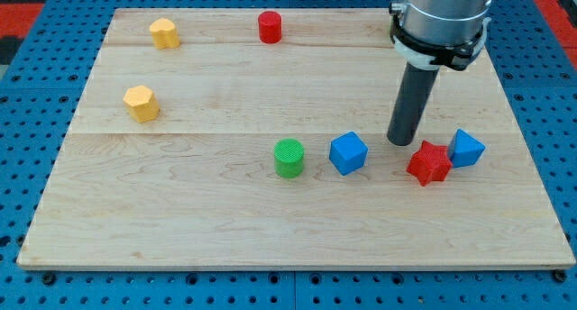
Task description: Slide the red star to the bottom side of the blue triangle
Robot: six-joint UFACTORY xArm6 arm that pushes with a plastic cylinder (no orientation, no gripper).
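Note:
The red star [429,163] lies on the wooden board at the view's lower right, touching or nearly touching the blue triangle [466,149] on its right. My tip [400,142] stands just to the upper left of the red star, close to it, and to the right of the blue cube [348,153].
A green cylinder [288,158] sits left of the blue cube. A red cylinder [270,27] is near the top edge. Two yellow blocks lie at the left, one [164,32] at the top and one [141,104] lower. The board's right edge [532,166] is near the blue triangle.

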